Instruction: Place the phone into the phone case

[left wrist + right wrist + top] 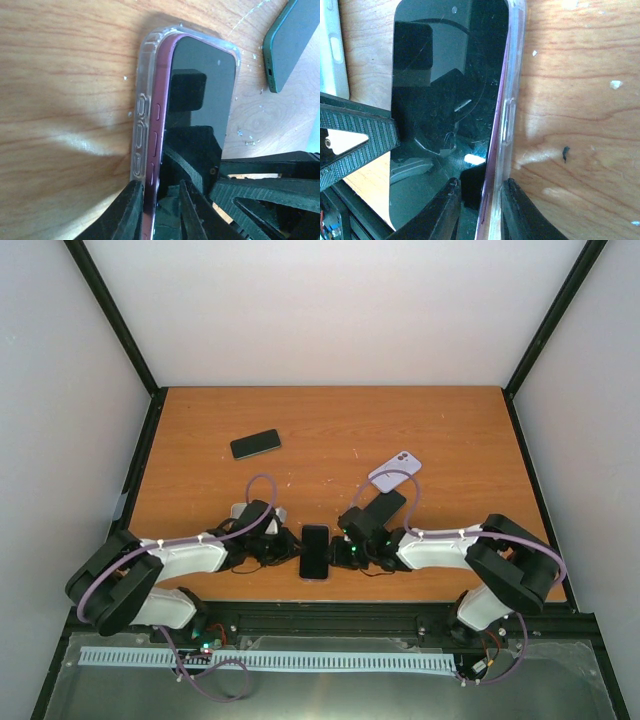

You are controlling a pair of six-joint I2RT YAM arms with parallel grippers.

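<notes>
Maroon phone (314, 552) ×1 in clear case (140, 110) ×1 | left gripper (159, 192), right gripper (481, 187): each opening around phone edge

The orange-brown wooden table (450, 430) carries a phone (314, 552), screen up in a clear case (141, 100), at its near edge. Far-left of that phone lies a dark phone (255, 444). Far-right lie a lilac phone (395, 472), camera side up, and a dark slab (388, 504) touching it; just left is a pale case (240, 510), half hidden.
</notes>
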